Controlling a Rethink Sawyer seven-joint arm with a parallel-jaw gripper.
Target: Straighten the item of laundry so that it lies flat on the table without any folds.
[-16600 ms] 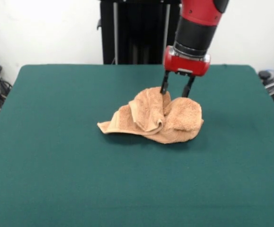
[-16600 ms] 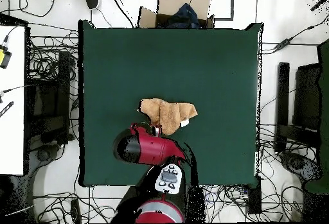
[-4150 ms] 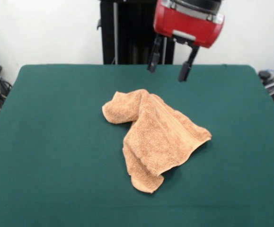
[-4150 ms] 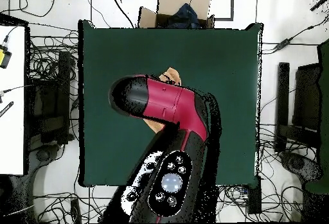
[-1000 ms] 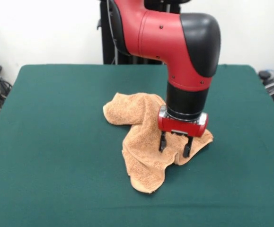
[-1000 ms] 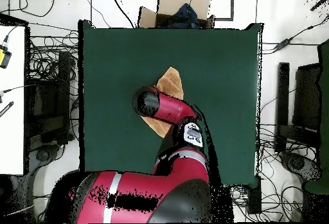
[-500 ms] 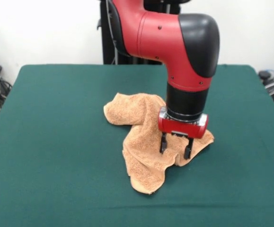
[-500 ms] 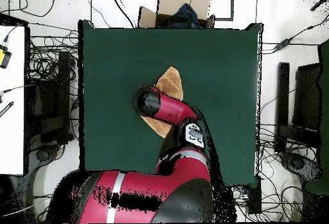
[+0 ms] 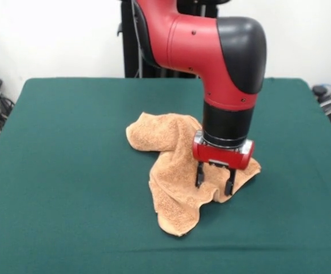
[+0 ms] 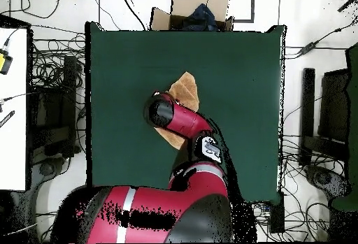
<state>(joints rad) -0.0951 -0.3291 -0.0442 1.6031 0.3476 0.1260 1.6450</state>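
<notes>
The towel (image 9: pixel 176 171) lies crumpled near the middle of the green worktop (image 9: pixel 68 171), folded over itself with a rolled lobe on the side towards the pedestal. The gripper (image 9: pixel 214 180) stands over the towel's corner, jaws parted, tips at the cloth, nothing clamped. Judged step: dragging that corner with open fingertips. Next move calls for keeping the jaws open and still dragging outward from the towel's centre.

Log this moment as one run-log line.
gripper: open, astride towel's edge | towel: crumpled, folded over | table: towel near centre | task: unfinished
</notes>
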